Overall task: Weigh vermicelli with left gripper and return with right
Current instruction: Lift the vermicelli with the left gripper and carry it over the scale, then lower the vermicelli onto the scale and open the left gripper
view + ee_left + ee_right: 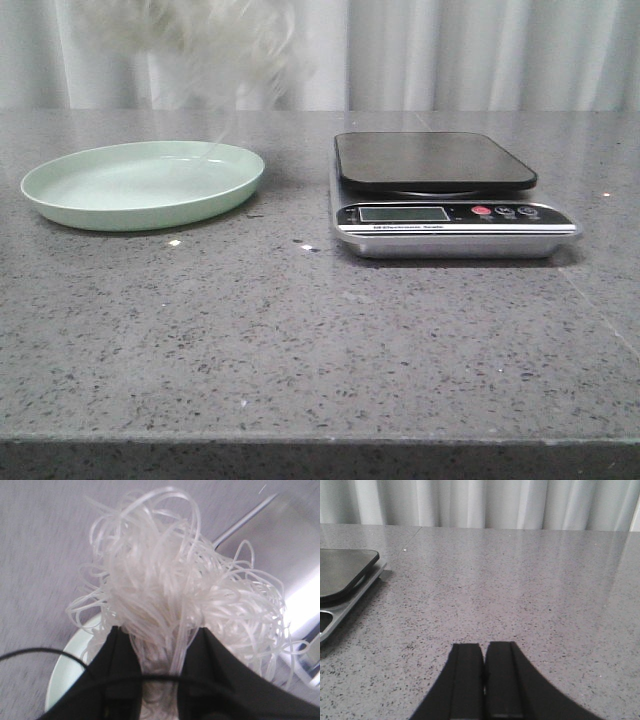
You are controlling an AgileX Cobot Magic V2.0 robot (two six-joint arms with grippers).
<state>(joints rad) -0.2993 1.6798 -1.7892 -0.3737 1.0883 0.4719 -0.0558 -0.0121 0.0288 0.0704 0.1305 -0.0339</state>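
Observation:
The vermicelli [215, 45], a fluffy whitish tangle, hangs blurred in the air at the top of the front view, above the pale green plate [60, 195], with one strand trailing down to it. In the left wrist view my left gripper [160, 632] is shut on the vermicelli [170, 575], its black fingers [117, 655] pinching the strands; the plate [62, 677] lies below and the scale [280, 540] beyond. The scale [435, 160], a black platform on a silver base, stands empty at centre right. My right gripper [483, 647] is shut and empty, low over bare table beside the scale [340, 575].
The grey speckled table [300, 340] ends at its front edge near the bottom of the front view. White curtains [480, 50] hang behind. Small white crumbs [175, 242] lie on the table between plate and scale.

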